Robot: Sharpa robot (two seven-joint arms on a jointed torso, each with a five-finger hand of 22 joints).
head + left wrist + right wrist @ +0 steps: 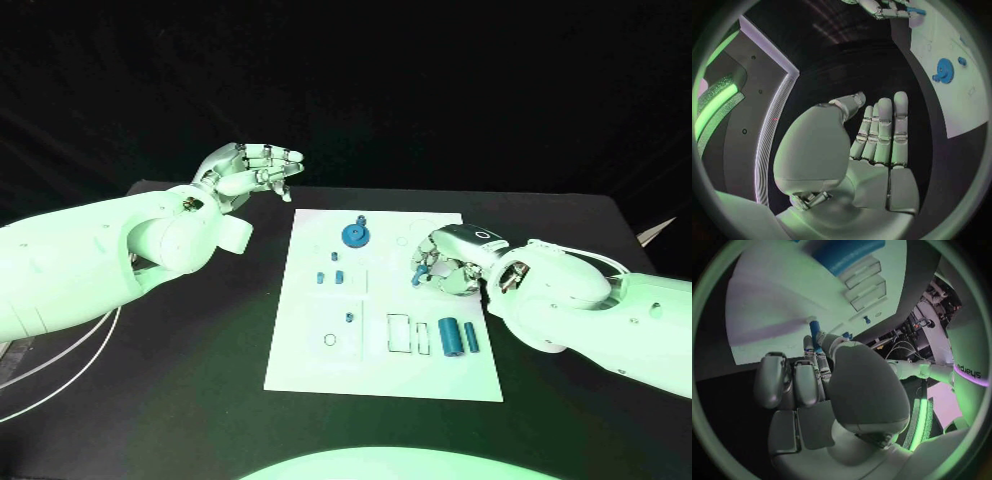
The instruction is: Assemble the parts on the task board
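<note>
Black table (173,350) carried the white task board (310,365) at frame centre.
Right hand (450,262) pinched a small blue part (815,330) at the board's right edge; left hand (253,168) hovered upper left, released, fingers apart.

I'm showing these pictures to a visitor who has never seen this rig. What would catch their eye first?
Probably the white task board in the middle of the black table, with a blue gear near its far edge and two blue cylinders nearer the robot. Next, the right hand, low over the board's right side and pinching a small blue part. The left hand is raised off the board's far left corner, holding nothing.
</note>
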